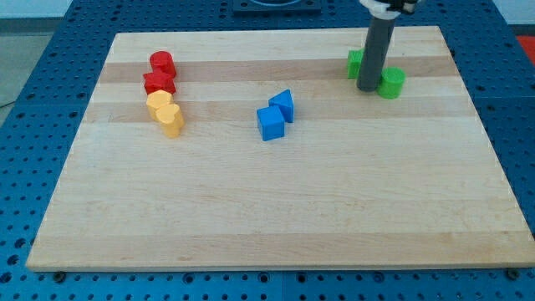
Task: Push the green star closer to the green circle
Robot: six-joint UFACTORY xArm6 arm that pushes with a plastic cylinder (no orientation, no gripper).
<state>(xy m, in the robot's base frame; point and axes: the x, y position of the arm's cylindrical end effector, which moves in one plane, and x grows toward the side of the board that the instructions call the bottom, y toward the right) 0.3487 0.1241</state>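
The green star [355, 63] lies near the board's top right, partly hidden behind my rod. The green circle [391, 83] is a short cylinder just to its right and slightly lower. My tip [367, 87] rests on the board between the two green blocks, close against the circle's left side and just below-right of the star. The gap between star and circle is about the rod's width.
A red cylinder [161, 62] and a red star-like block [159, 82] stand at the upper left, with two yellow blocks [165, 113] right below them. Two blue blocks [275, 115] sit touching near the middle. The wooden board [267, 217] lies on a blue perforated table.
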